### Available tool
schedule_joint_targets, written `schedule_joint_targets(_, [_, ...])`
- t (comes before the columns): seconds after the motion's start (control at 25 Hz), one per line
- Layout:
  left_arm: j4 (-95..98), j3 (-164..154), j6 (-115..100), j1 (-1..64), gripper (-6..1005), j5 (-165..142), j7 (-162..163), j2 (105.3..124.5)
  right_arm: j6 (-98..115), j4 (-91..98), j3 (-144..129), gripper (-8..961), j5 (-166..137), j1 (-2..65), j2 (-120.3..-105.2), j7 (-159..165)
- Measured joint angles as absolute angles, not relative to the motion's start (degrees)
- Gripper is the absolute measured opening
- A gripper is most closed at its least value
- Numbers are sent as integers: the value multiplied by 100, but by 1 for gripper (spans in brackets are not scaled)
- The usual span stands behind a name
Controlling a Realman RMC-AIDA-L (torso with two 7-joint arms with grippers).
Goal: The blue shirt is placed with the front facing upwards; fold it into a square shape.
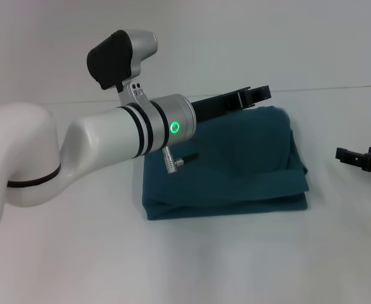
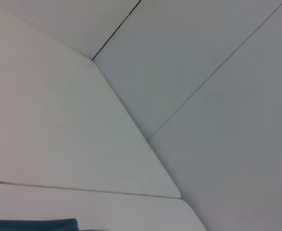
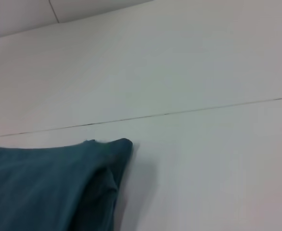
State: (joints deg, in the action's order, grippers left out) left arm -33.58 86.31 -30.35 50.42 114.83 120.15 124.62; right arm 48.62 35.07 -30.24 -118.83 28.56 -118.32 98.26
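Blue shirt (image 1: 236, 164) lies on white tabletop (image 1: 192, 259), centre-right in head view, folded into a compact, roughly square stack w/ several layers showing along the near edge. Plain teal side faces up; no print or label visible. Surface mostly flat w/ a few soft creases, far-right corner slightly rounded.

Left arm reaches in from the left side of head view, crossing over the shirt's left-rear portion. Left gripper (image 1: 254, 95) sits above the shirt's far edge, approx. at the rear-centre of the stack; black fingers point away toward the far right. Gap betw. fingers looks narrow and nothing is held in them, but can't tell if they're fully closed. Fingers don't touch the fabric but hover well over it. Green status light glows on the wrist ring; a small metal connector hangs below the wrist over the shirt.

Left wrist view: mostly bare tabletop and wall seams, only a sliver of blue shirt (image 2: 32, 224) at the frame edge.

Right gripper (image 1: 363, 158) is low at the right edge of head view, well apart from the shirt, near the tabletop. Only part of it shows, so finger state can't be told.

Right wrist view: one folded corner of blue shirt (image 3: 49, 187) resting on tabletop (image 3: 203, 163), layered edge visible at the corner.
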Motion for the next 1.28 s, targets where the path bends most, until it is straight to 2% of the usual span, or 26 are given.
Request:
schedule_joint_targets(0.28, [-3355,8780,-3023,5034,510,11487,11699,12458,4970,3548,-3023,845,-11862,2871,-11805,9836])
schedule_joint_targets(0.56, [-3311,9449,-3180,4684,809,11440,11151,12366,5587,3684,-3223,841,-11911,3056,-11604,9931])
schedule_joint_targets(0.8, [-3320,10221,-4009,4149,808,11427,10329,12290,6209,4138,-3327,837,-11907,3151,-11526,10230])
schedule_joint_targets(1.12, [-3332,10310,-4703,3790,807,11307,9885,12040,7431,4943,-3595,833,-12036,3334,-11435,10779])
schedule_joint_targets(1.28, [-3421,10350,-4848,3593,807,11273,9880,11970,7770,5487,-3959,830,-12400,3391,-11465,11258])
